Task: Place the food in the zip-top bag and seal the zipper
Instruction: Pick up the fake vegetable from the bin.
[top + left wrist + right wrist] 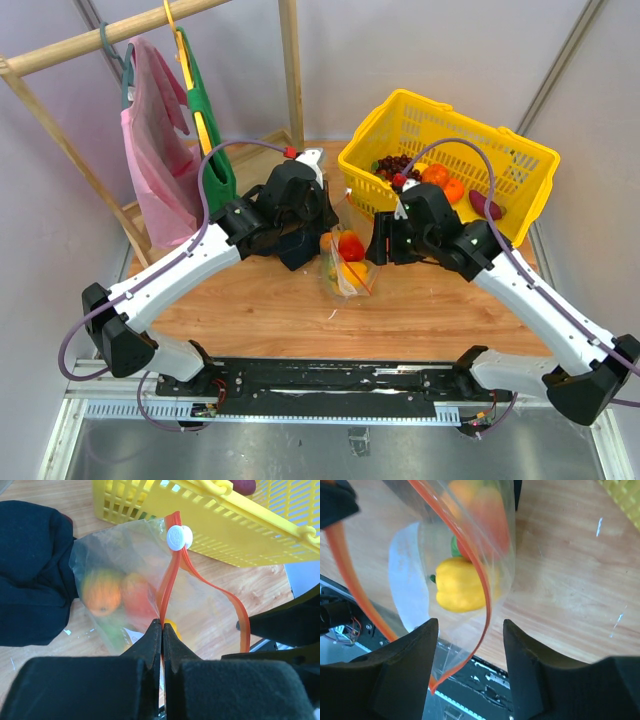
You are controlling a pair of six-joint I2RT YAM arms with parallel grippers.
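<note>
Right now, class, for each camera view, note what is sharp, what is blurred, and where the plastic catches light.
Top external: evenly lit and sharp, the zip-top bag small, with a faint sheen. Left wrist: the left fingers are a dark blur, while the zipper and yellow basket are crisp. Right wrist: the right fingers are soft, and the yellow bell pepper looks hazy through the film.

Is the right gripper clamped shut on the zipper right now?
No, the right gripper is open, its fingers wide apart, with the zipper hanging in the gap between them.
</note>
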